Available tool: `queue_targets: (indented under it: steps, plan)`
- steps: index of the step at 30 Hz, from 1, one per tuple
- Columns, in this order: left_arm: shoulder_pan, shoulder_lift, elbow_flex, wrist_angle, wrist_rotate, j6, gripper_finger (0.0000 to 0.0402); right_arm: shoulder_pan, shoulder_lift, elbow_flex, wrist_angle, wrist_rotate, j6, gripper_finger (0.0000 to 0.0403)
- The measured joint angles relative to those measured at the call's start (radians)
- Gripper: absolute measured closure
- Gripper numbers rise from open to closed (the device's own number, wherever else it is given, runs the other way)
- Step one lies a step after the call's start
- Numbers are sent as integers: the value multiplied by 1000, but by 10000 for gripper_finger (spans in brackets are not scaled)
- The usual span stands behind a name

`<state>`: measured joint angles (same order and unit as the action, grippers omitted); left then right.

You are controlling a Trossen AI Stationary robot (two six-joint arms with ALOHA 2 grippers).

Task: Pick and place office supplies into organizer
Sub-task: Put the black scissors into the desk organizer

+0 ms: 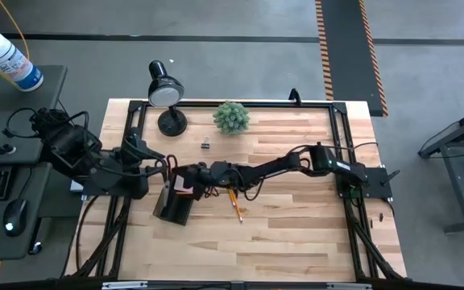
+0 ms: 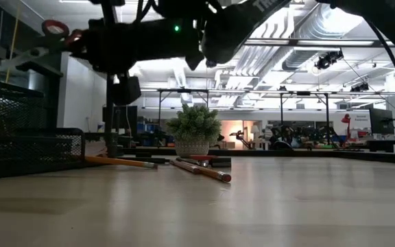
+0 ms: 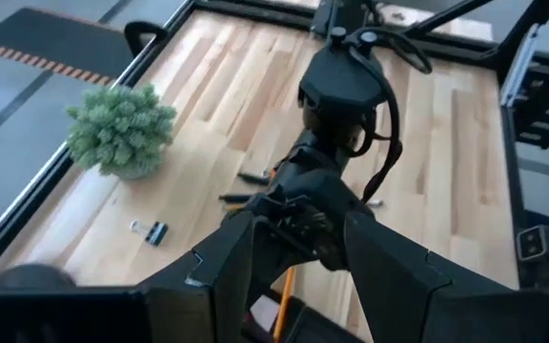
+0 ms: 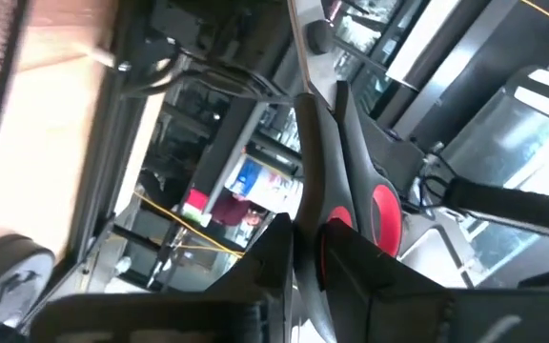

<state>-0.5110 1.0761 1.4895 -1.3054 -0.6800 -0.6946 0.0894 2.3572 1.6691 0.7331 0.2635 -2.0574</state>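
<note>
My right gripper (image 1: 190, 176) reaches level across the table from the right and is shut on the red-handled scissors (image 2: 52, 29), which hang over the black mesh organizer (image 1: 171, 208) at the table's left. My left gripper (image 3: 303, 286) stands open and raised beside the organizer, with nothing between its fingers. An orange pencil (image 1: 236, 205) lies flat on the wood right of the organizer, with dark pens (image 3: 248, 178) close by. A small black binder clip (image 1: 205, 143) lies farther back. My right gripper pinches the scissors between its two fingers at the handle end, beside the red loops (image 4: 379, 214). The fingers come in level from the table's right. The scissors are lifted clear, their blades (image 2: 5, 63) sticking out past the fingers and sloping down over the organizer (image 2: 19, 137).
A green spiky plant (image 1: 231, 118) and a black desk lamp (image 1: 166, 93) stand at the far edge. A black frame (image 1: 341, 129) runs round the wooden top. A keyboard, mouse and bottle (image 1: 6, 58) sit on a side desk to the left.
</note>
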Motion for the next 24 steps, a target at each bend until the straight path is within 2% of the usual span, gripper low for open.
queue_targets:
  steps: [9, 24]
  plan:
    - [0, 0, 0, -23, 69, -28, 247, -5, 12, 0, 10, -33, -9, 371]
    - [0, 3, 0, -31, 69, -19, 247, -4, 38, 0, 3, -125, -38, 371]
